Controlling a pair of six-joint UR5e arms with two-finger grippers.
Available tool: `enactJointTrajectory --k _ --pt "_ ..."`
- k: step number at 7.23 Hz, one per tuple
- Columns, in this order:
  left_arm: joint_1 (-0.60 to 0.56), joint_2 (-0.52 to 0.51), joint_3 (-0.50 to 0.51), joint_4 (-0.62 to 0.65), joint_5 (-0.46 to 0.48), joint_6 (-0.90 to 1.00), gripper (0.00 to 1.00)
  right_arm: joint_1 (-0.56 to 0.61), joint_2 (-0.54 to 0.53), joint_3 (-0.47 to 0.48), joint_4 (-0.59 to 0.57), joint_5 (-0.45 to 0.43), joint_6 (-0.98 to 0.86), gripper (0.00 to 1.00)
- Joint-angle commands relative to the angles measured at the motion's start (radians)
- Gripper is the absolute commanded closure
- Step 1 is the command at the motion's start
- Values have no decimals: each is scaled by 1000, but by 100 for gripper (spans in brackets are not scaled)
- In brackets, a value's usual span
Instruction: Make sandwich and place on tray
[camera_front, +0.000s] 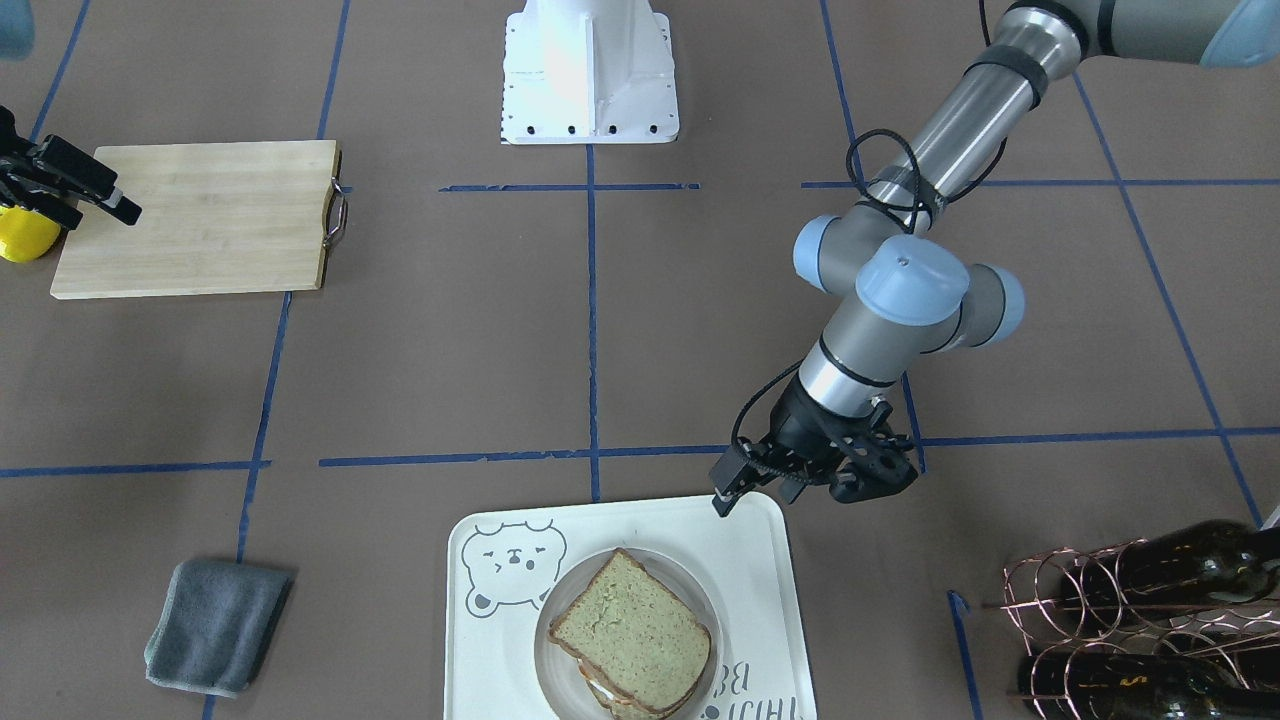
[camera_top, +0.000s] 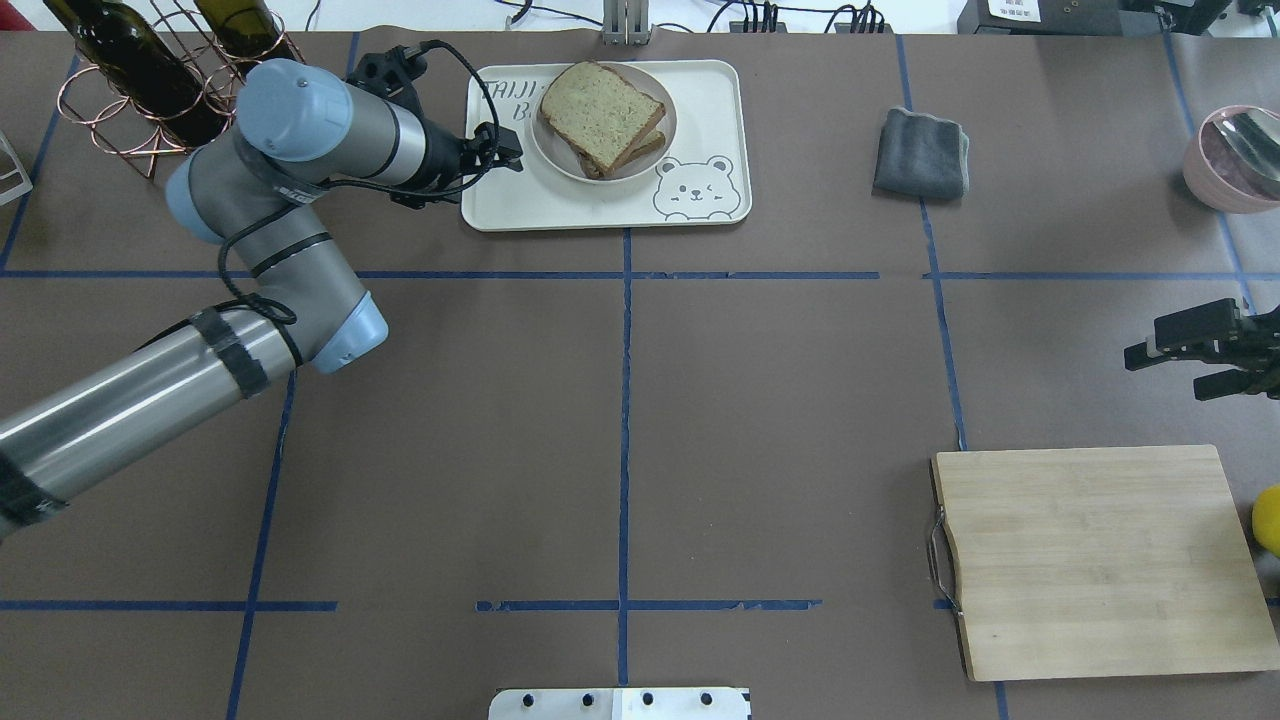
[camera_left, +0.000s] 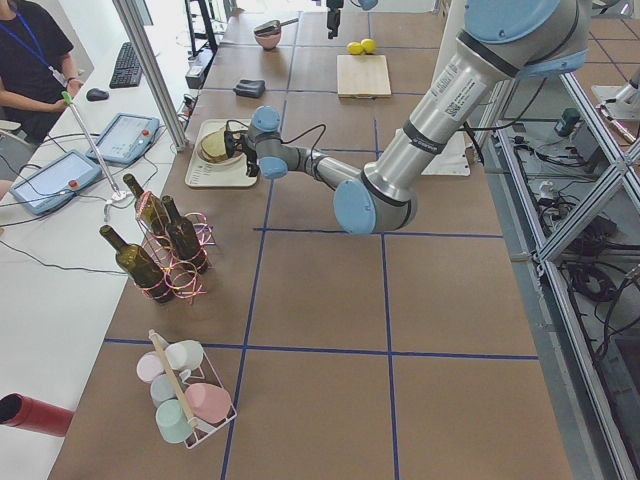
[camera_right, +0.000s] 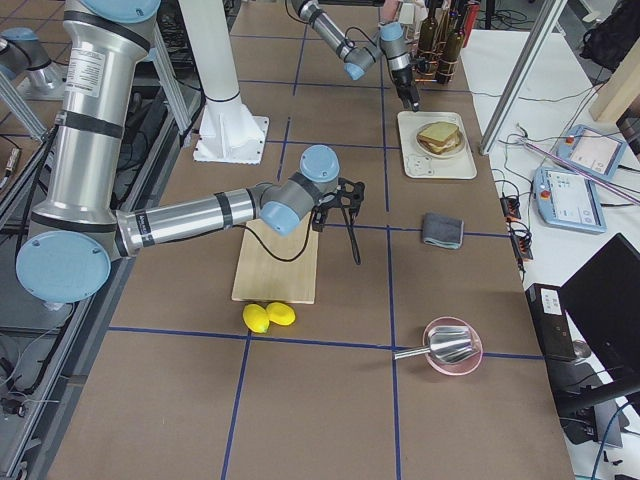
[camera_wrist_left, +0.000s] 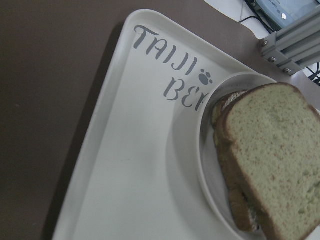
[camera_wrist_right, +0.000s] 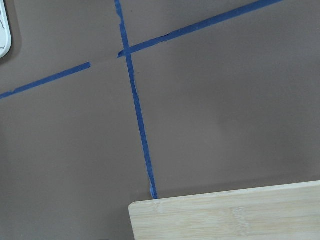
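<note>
The sandwich (camera_top: 600, 112), two greenish-tan bread slices stacked slightly askew, lies on a small round white dish (camera_top: 541, 152) on the cream bear tray (camera_top: 600, 210) at the table's far edge. A sliver of white egg shows between the slices in the front view (camera_front: 603, 690). My left gripper (camera_top: 508, 148) hovers at the tray's left edge, open and empty; its wrist view shows the sandwich (camera_wrist_left: 275, 160) and the tray (camera_wrist_left: 140, 165). My right gripper (camera_top: 1165, 372) is open and empty at the right, beyond the cutting board.
A wooden cutting board (camera_top: 1100, 560) lies near right, two yellow lemons (camera_top: 1268, 520) beside it. A grey cloth (camera_top: 920, 152) lies right of the tray, a pink bowl (camera_top: 1230, 160) far right. A copper rack with wine bottles (camera_top: 140, 80) stands close behind my left arm.
</note>
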Motion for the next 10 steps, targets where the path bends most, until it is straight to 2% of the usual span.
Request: enactJointTrajectory --k 1,3,4,5,6,9,10 --pt "-53 221 -296 128 -102 364 0 42 -136 -7 -13 -93 -263 0" --pt "-163 463 -435 130 -205 707 0 151 -156 -17 -198 -180 -633 0" --pt "-249 557 -454 130 -251 870 0 282 -137 -15 -369 -185 -890 0" --pt "-332 624 -454 130 -286 1022 0 359 -69 -12 -536 -187 -1047 0" --pt "-422 658 -441 159 -337 1157 0 407 -50 -12 -614 -187 -1155 0" --pt "-687 629 -473 676 -351 1564 0 421 -85 -10 -624 -141 -1172 0" --pt "-716 635 -476 791 -374 1592 0 421 -103 3 -623 -130 -1173 0"
